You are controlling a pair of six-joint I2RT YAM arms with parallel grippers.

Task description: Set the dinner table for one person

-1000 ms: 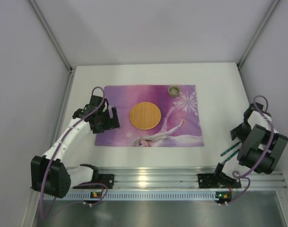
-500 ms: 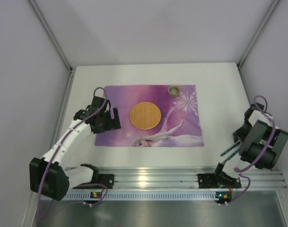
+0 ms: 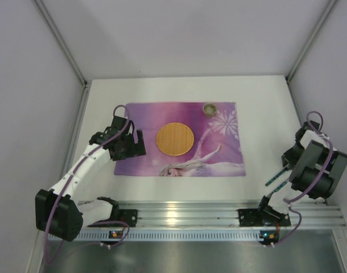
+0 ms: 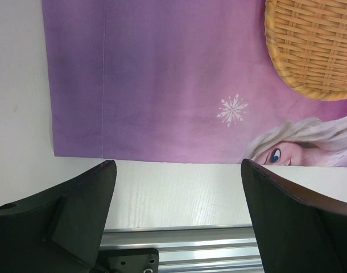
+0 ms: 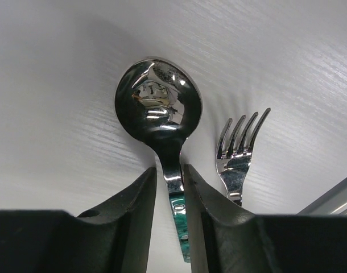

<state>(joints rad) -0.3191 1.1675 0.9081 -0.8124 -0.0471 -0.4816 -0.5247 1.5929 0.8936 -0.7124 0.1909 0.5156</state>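
Observation:
The white dinner table carries a purple printed placemat with a round woven mat on it. A spoon and a fork, both with green handles, lie side by side on the table at the right. My right gripper is low over them, its fingers closed narrowly around the spoon's neck; the spoon lies on the table. My left gripper is wide open and empty above the placemat's near left corner.
A small round cup stands at the placemat's far edge. The ribbed aluminium rail runs along the near edge, also in the left wrist view. Enclosure walls stand left, right and behind.
My right arm has shifted slightly away over the cutlery. My left arm has barely moved.

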